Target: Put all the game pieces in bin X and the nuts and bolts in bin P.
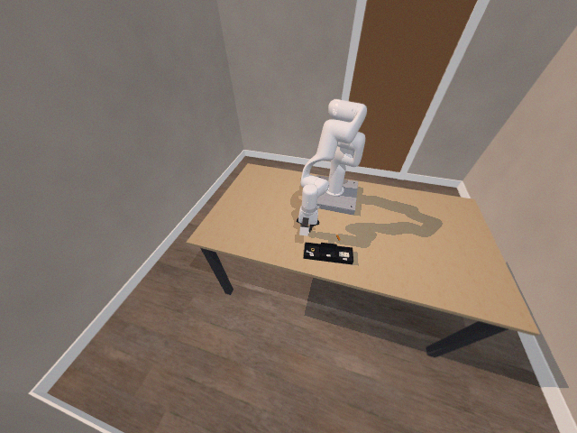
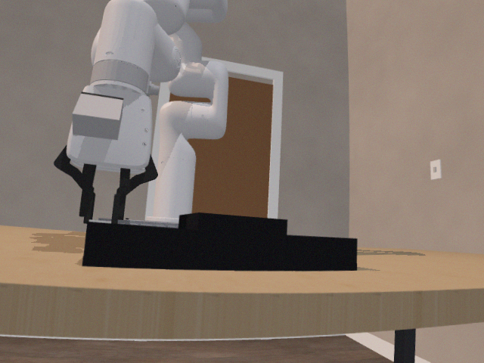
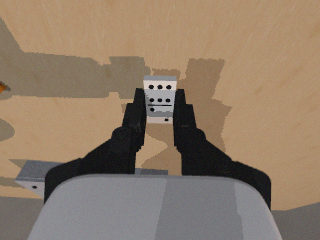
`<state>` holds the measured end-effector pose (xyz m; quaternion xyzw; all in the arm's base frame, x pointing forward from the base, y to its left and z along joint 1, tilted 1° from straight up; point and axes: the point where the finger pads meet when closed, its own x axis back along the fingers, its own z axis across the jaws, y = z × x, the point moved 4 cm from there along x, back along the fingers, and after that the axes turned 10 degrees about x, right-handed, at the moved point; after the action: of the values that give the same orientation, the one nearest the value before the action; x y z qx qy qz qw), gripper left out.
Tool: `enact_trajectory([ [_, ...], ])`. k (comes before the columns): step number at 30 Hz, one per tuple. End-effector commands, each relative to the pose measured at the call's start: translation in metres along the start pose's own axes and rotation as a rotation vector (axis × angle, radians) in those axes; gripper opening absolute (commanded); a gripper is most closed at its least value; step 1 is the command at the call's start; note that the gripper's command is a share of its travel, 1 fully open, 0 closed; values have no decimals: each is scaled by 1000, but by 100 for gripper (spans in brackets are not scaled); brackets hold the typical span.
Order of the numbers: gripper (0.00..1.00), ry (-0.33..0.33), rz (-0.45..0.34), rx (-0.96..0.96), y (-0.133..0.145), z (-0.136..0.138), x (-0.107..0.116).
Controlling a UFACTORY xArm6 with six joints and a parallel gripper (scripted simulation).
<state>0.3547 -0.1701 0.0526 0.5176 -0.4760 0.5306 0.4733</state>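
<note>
My gripper (image 3: pixel 159 101) (image 2: pixel 100 218) (image 1: pixel 304 231) is shut on a white domino (image 3: pixel 159 98) with black dots, a game piece, held low over the wooden table (image 1: pixel 409 261) (image 3: pixel 260 45). In the exterior view the fingertips drop behind the black bins (image 2: pixel 218 246), so the domino is hidden there. The black bins (image 1: pixel 328 252) stand near the table's front edge, just right of and in front of the gripper. I cannot read their letters. A small orange thing (image 1: pixel 338 237) (image 3: pixel 3 87) lies on the table behind the bins.
The arm's grey base plate (image 1: pixel 342 198) is bolted at the back middle of the table. A grey block (image 3: pixel 31 177) shows at the lower left of the wrist view. The table's front edge (image 2: pixel 234 308) is close to the bins.
</note>
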Motion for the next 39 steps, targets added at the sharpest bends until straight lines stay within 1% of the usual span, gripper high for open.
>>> enact_trajectory([
  [1, 0, 2, 3, 0, -1, 1, 13],
  [7, 0, 2, 3, 0, -1, 1, 33],
  [22, 0, 2, 3, 0, -1, 1, 33],
  [24, 0, 2, 3, 0, -1, 1, 40],
  [27, 0, 2, 3, 0, -1, 1, 40],
  [29, 0, 2, 3, 0, -8, -9, 40],
  [31, 0, 2, 3, 0, -8, -9, 40],
  [39, 0, 1, 4, 0, -39, -46, 40],
])
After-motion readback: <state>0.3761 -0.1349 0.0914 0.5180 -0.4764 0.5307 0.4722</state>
